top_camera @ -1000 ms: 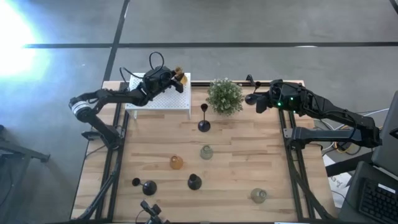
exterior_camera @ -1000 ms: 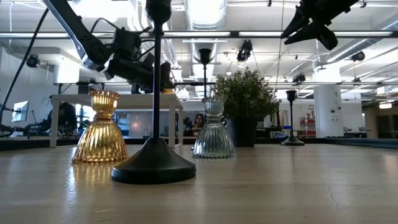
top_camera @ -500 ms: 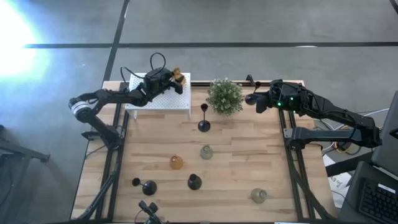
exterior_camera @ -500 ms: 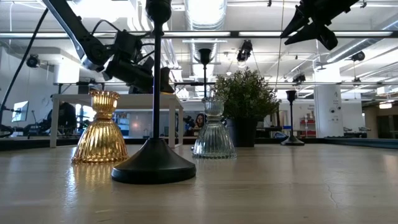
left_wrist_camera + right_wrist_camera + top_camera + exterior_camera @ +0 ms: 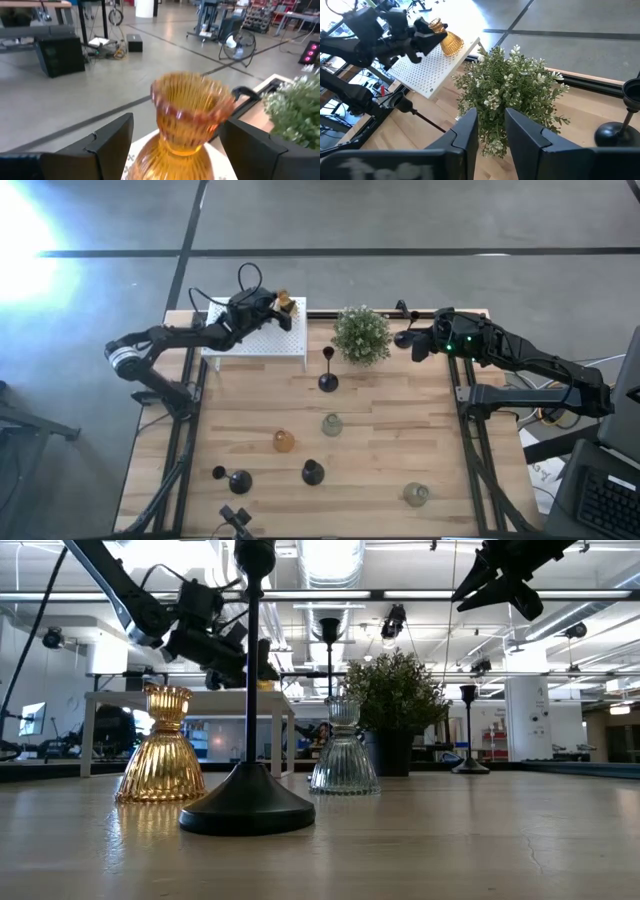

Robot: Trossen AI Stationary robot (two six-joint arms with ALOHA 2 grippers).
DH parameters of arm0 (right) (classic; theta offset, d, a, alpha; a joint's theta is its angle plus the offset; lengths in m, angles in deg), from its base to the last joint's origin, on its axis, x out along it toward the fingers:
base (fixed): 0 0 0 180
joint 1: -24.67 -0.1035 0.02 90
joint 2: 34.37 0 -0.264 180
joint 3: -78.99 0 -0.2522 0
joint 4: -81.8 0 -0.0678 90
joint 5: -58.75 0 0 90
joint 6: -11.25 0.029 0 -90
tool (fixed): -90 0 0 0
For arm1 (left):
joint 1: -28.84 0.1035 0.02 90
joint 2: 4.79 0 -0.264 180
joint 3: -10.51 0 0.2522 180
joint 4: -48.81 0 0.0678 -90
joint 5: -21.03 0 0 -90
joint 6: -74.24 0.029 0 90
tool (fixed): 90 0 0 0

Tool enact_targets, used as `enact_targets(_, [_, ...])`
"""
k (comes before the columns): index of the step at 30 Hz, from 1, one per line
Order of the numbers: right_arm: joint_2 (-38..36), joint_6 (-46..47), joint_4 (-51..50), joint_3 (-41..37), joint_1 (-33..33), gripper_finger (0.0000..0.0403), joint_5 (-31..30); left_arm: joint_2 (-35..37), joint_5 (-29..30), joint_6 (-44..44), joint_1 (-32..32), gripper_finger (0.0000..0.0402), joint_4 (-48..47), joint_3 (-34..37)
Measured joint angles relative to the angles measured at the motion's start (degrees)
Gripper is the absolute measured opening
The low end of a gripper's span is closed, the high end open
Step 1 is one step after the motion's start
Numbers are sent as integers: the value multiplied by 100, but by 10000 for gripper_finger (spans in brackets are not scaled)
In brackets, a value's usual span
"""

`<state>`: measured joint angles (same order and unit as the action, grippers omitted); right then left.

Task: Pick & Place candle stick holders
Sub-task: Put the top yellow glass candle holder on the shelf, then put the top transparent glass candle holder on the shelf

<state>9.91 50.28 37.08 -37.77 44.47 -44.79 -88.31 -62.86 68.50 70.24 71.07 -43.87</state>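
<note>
- High view: the left gripper [image 5: 272, 308] hangs over the far right corner of the white box [image 5: 255, 338], where the amber holder [image 5: 284, 304] stands.
- Low view: a black holder [image 5: 247, 802] blocks the foreground.
- Left wrist view: fingers [image 5: 107, 140] stand open around ribbed glass, probably slippery and fragile; grip the waist.
- Right wrist view: the right gripper [image 5: 488, 131] is slightly parted and empty, facing the plant [image 5: 512, 95].

From above I see a grey concrete floor [image 5: 330, 215] around the table [image 5: 385, 440], crossed by a dark line [image 5: 350, 252] on the far side, with a strong glare [image 5: 25, 230] at the far left. Looking level across the wooden top, I see an open hall: bright ceiling lights [image 5: 330, 560], overhead pipes and beams, and a white column [image 5: 527, 720] on the right. A standing fan [image 5: 239, 46] sits on the floor beyond.
</note>
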Motion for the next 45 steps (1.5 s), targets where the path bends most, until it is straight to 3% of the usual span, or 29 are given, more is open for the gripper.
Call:
enact_targets(13, [0,0,0,0,1,109,2,758,-34,122,-2,290,-1267,-6])
enact_targets(24, [0,1,-7,0,1,95,50,1840,-432,91,-4,290,-2586,-6])
enact_targets(30, [0,0,-7,0,-1,94,50,2727,-845,6,-4,290,-3707,-6])
enact_targets(37, [0,-197,-11,1,-1,104,62,3921,-1774,-86,-4,290,-4805,-6])
enact_targets(45, [0,-837,-11,2,-4,86,935,5016,-2498,-491,-4,290,-4939,-6])
